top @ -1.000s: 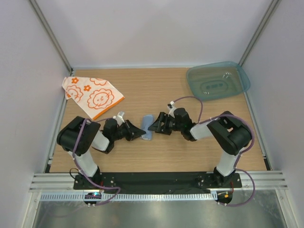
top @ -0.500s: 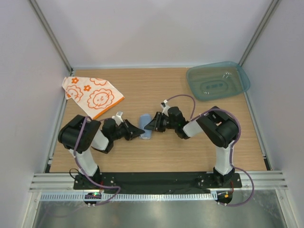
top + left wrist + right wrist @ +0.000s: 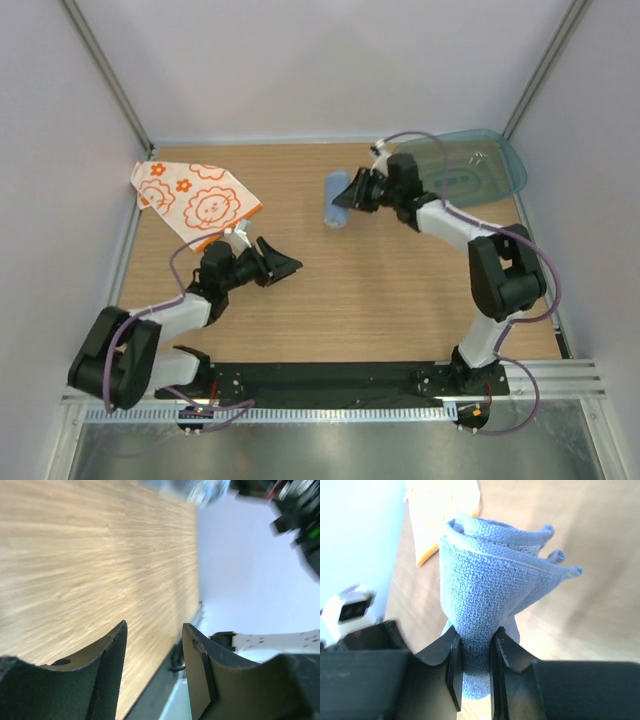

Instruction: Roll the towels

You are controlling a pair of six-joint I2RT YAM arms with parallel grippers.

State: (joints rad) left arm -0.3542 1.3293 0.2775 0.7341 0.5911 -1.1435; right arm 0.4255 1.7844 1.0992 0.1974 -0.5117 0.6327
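Nearest, the left gripper point(image 3: 153, 628) hangs low over the table point(image 3: 380, 300) with its jaws apart and nothing between them.

Farther out and to the right, the right gripper point(image 3: 474, 647) is clenched around the middle of the blue towel point(image 3: 490, 580), which is already rolled. The roll sticks out past the fingers over the far middle of the table, and it looks lifted clear of the wood, though the top view does not settle that. In the wrist view the free end flares, with three folded edges peeling apart. The cloth is a soft, light knit that gives under the pinch, so I judge the roll will loosen if it is held only by an end. A grip across its middle, pinning all the layers, should hold better.

Beyond the left gripper, the print towel point(image 3: 200, 205) lies flat and unrolled at the far left, against the wall. It looks just as limp, and its orange hem or a corner is the likely place to take it.

The wood is smooth, so cloth may slide rather than roll. A teal tray point(image 3: 505, 165) sits in the far right corner. White walls point(image 3: 320, 70) with metal posts close in three sides.
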